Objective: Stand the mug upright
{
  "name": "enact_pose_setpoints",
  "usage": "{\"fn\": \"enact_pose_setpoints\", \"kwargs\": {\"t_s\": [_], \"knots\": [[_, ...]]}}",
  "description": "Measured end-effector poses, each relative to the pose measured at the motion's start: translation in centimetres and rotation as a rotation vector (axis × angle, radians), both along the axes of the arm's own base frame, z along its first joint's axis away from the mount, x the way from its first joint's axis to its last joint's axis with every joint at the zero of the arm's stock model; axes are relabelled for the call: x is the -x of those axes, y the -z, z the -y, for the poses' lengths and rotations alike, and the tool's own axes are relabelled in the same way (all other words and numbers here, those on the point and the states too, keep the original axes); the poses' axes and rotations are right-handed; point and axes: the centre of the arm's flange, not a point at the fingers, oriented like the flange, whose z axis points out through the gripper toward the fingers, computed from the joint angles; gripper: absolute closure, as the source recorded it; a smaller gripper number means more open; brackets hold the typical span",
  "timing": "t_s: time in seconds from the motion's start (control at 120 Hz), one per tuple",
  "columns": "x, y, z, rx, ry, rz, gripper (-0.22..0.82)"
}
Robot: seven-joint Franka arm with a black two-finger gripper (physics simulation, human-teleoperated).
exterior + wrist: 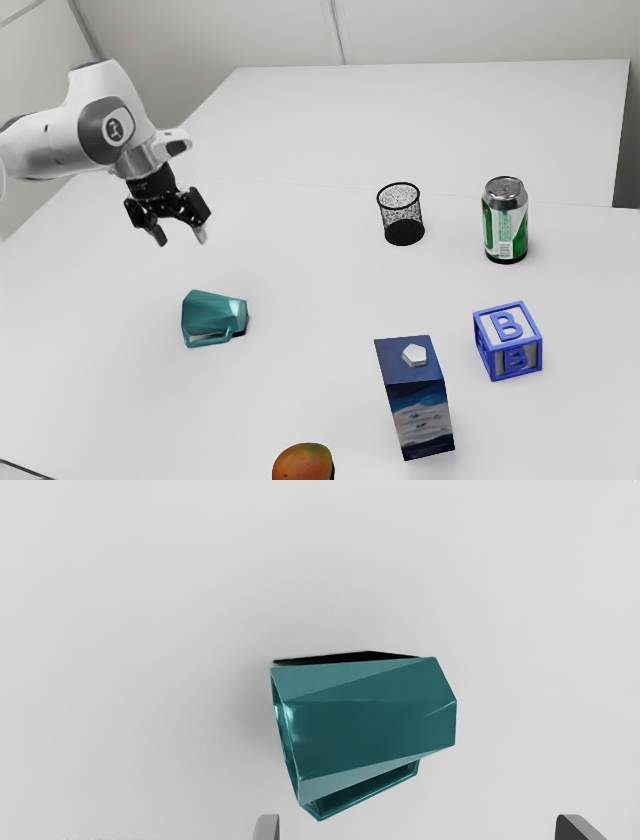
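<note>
- Teal faceted mug (210, 313) lies on its side on the white table (300, 275).
- Black two-finger gripper (181, 237) hangs above, fingers spread, apart from the mug.

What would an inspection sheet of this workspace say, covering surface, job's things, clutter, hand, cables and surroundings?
Surface: white table, smooth-looking.
Job's things: teal mug lying on its side, not yet upright; its handle juts out sideways.
Clutter: black mesh cup, green-and-white can, blue-framed letter block, blue carton and reddish-green fruit, all apart from the mug.
Hand: black hand raised above the table, fingers spread, holding nothing.
Cables: nothing seen.
Surroundings: pale grey wall behind the table.
</note>
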Motion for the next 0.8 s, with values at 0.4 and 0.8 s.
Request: {"fn": "enact_pose_setpoints", "kwargs": {"t_s": [0.4,0.8], "knots": [[6.6,7.3,-9.5,0.304,-0.269,0.05,0.0],[7.5,11.9,-8.7,0.499,-0.26,0.139,0.0]]}}
